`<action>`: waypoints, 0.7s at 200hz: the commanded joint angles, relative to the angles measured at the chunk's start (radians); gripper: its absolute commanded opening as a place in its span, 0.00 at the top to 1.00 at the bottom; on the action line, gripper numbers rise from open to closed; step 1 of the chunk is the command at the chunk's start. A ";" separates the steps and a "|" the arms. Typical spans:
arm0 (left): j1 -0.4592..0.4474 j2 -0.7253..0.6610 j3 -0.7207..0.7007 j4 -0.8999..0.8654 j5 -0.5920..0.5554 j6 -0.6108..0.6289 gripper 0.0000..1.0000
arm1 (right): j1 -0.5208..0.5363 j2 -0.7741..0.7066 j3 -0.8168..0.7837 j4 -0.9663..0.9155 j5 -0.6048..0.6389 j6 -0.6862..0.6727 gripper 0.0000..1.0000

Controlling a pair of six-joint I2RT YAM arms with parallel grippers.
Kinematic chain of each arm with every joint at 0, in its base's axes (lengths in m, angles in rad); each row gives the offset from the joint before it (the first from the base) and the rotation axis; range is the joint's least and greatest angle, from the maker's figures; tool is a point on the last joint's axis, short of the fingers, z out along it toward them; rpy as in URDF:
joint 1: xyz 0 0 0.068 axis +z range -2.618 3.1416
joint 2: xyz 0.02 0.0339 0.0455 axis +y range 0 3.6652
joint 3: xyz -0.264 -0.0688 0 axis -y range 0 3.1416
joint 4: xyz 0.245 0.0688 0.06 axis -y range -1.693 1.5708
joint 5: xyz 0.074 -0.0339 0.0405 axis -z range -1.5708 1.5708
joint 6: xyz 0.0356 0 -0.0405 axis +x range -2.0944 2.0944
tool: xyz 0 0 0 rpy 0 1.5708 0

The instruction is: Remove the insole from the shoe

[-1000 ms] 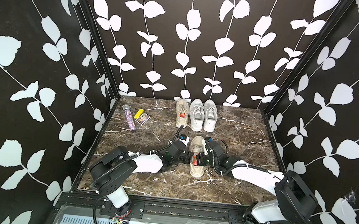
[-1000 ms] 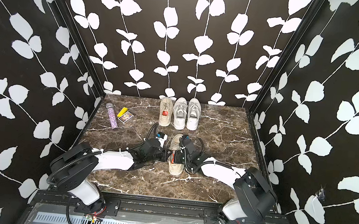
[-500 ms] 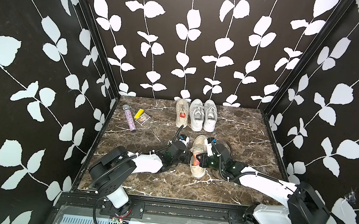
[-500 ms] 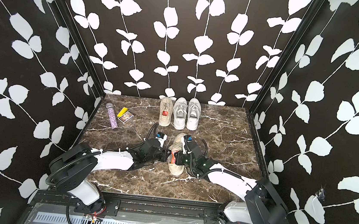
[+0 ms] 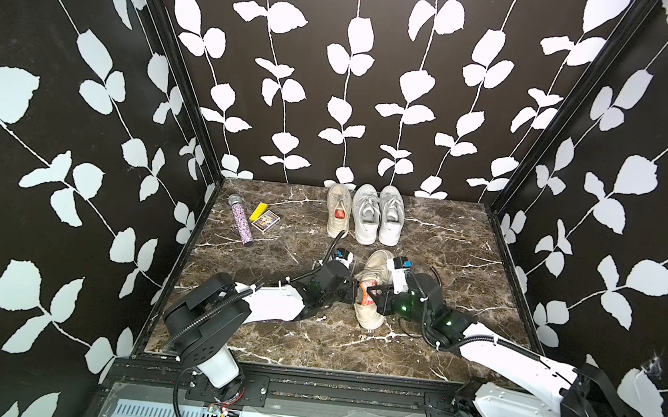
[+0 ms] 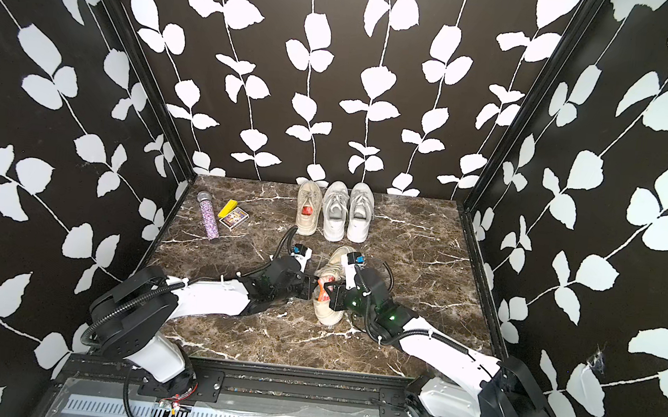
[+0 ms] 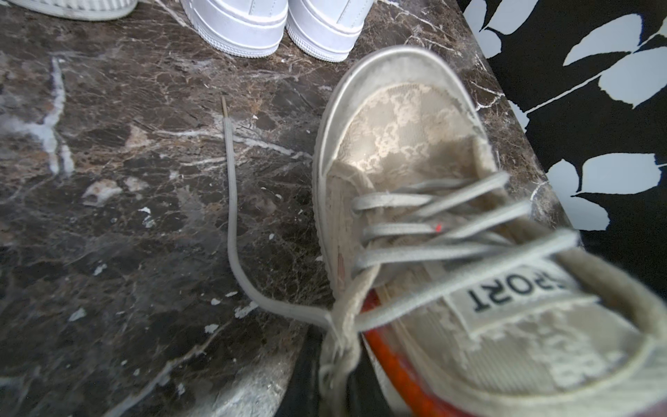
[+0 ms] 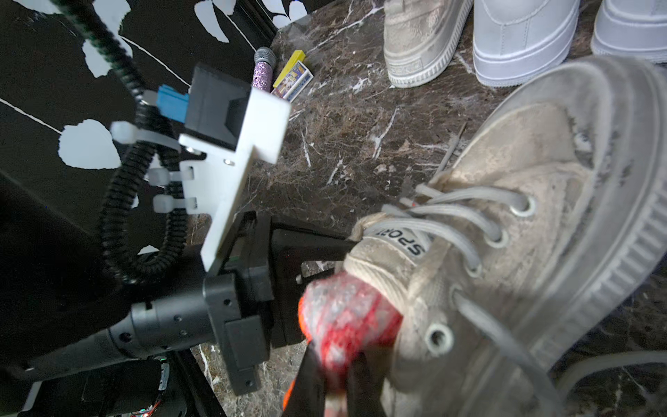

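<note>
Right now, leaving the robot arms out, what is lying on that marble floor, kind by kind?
Beige shoes: 2
White sneakers: 2
Glittery purple tube: 1
Small printed box: 1
Yellow block beside it: 1
Total: 7

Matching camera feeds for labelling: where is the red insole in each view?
Top view: insole poking out of the tan shoe nearest the camera.
Top view: insole, same spot.
Left wrist: insole shows as a red edge along the shoe's opening, beside the SPORT tag.
Right wrist: insole close up, bulging out of the opening.
Shared landmark: white sneakers, seen in all four.
</note>
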 commanded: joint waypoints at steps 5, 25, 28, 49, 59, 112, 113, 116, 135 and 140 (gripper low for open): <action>0.017 -0.009 -0.005 -0.086 -0.092 -0.004 1.00 | 0.004 -0.083 -0.011 0.186 0.006 0.010 1.00; 0.017 -0.010 -0.008 -0.092 -0.099 -0.003 1.00 | 0.003 -0.129 -0.023 0.184 0.031 0.005 1.00; 0.017 -0.012 -0.008 -0.093 -0.099 -0.003 1.00 | 0.003 -0.138 -0.022 0.182 0.034 0.003 1.00; 0.018 -0.015 -0.010 -0.096 -0.102 -0.001 1.00 | 0.003 -0.184 -0.024 0.150 0.072 -0.014 1.00; 0.017 -0.016 -0.011 -0.097 -0.104 0.001 1.00 | 0.003 -0.204 -0.024 0.131 0.091 -0.026 1.00; 0.018 -0.026 -0.010 -0.107 -0.107 0.008 1.00 | 0.001 -0.312 -0.059 0.057 0.259 -0.045 1.00; 0.018 -0.026 -0.010 -0.107 -0.107 0.008 1.00 | 0.000 -0.314 -0.060 0.057 0.261 -0.046 1.00; 0.018 -0.027 -0.010 -0.108 -0.107 0.009 1.00 | 0.000 -0.315 -0.062 0.053 0.268 -0.048 1.00; 0.018 -0.034 -0.008 -0.116 -0.110 0.013 1.00 | -0.002 -0.316 -0.055 0.024 0.280 -0.058 1.00; 0.018 -0.037 -0.007 -0.119 -0.110 0.015 1.00 | -0.002 -0.314 -0.054 0.019 0.279 -0.061 1.00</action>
